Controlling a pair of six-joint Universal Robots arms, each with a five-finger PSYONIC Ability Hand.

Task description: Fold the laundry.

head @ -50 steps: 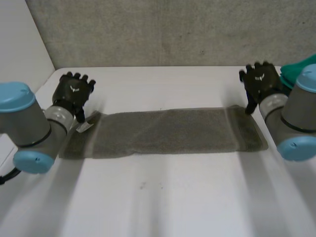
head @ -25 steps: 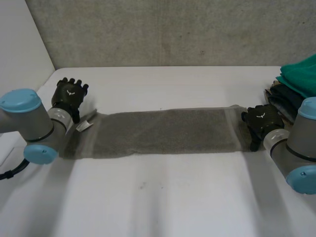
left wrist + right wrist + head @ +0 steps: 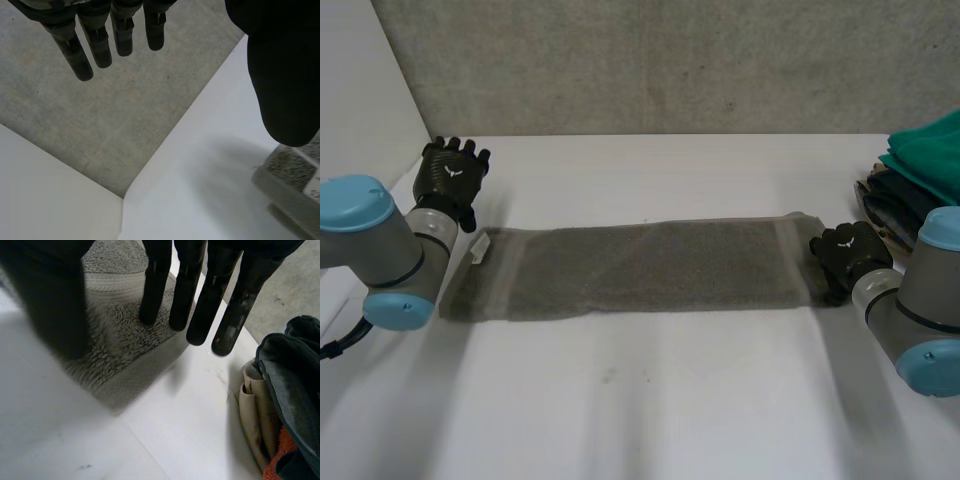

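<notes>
Grey towel point(image 3: 650, 268) lies flat on the white table point(image 3: 650, 410), drawn out in one long strip from side to side, with both short ends banded. Over at its left end the left hand point(image 3: 450, 178) is up off the cloth, just beyond the far corner, apart from it. Its wrist view shows the fingers point(image 3: 82, 62) straight and spread, the thumb point(image 3: 280, 75) held wide, and nothing between them. That corner of the towel point(image 3: 290, 182) sits below the thumb, with a small white label point(image 3: 314, 187) on its edge.

Now the right end: the right hand point(image 3: 845, 255) is low, right at the towel's short edge, knuckles towards the camera. From its own wrist the fingers point(image 3: 152, 295) reach out straight and a little apart. Two of them are over the towel's pile point(image 3: 115, 345) near the pale woven band, and the others pass over the edge and bare table. The thumb point(image 3: 50, 305) hangs over the cloth on the other side. Nothing is pinched, and whether the tips actually touch the cloth I cannot tell.

Beside that hand is a heap of clothes point(image 3: 895, 205): a green piece point(image 3: 930, 150) on top, and dark blue cloth point(image 3: 295, 370), beige folds point(image 3: 255, 410) and a bit of orange point(image 3: 282, 465) close up. Behind the table is a rough grey wall point(image 3: 650, 60), and on the left a plain white panel point(image 3: 360, 90) meets it in the corner.
</notes>
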